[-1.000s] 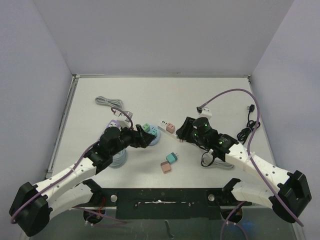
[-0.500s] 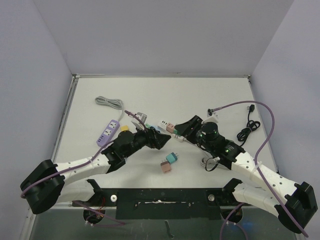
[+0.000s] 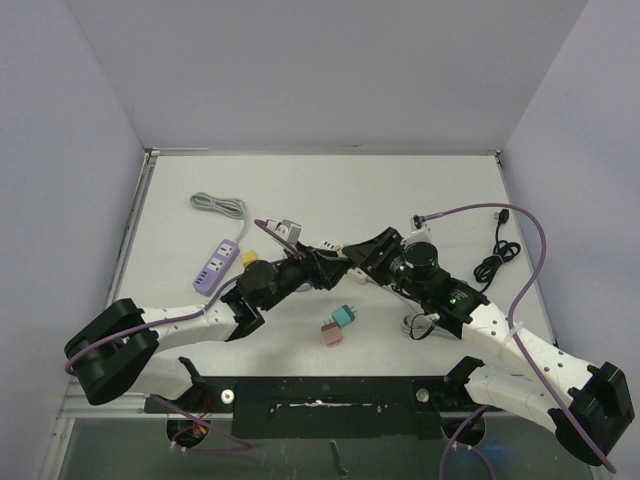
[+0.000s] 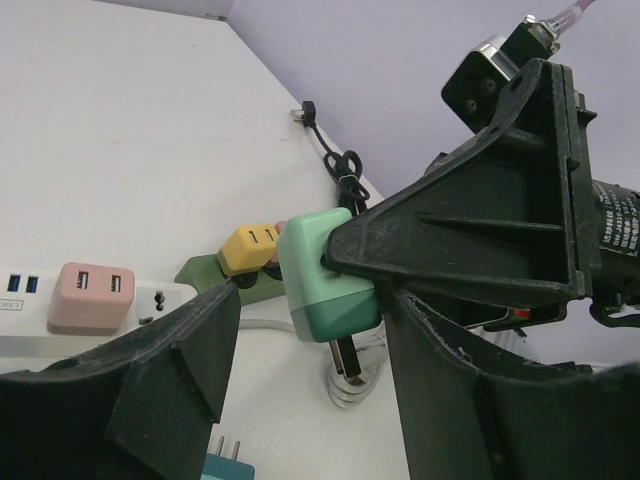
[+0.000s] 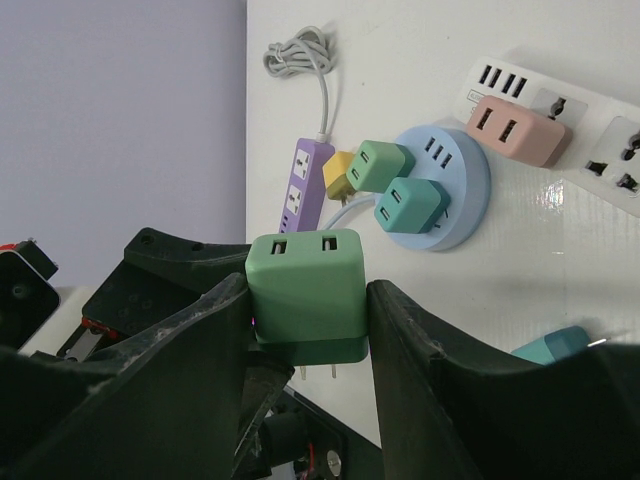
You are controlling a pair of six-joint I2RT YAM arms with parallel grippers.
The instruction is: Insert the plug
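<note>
the right hand (image 5: 308,335) clasps a green plug (image 5: 305,290) by its sides, held above the middle of the worktop (image 3: 400,190). the left hand (image 4: 310,325) is unclenched, its fingers (image 4: 180,370) flanking the plug without touching it. a white power strip (image 4: 150,305) lies nearby.

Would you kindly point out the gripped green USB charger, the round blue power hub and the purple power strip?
green USB charger (image 5: 305,285), right wrist view, its side face.
round blue power hub (image 5: 471,190), right wrist view, bare right edge.
purple power strip (image 5: 304,186), right wrist view, socket face.
</note>
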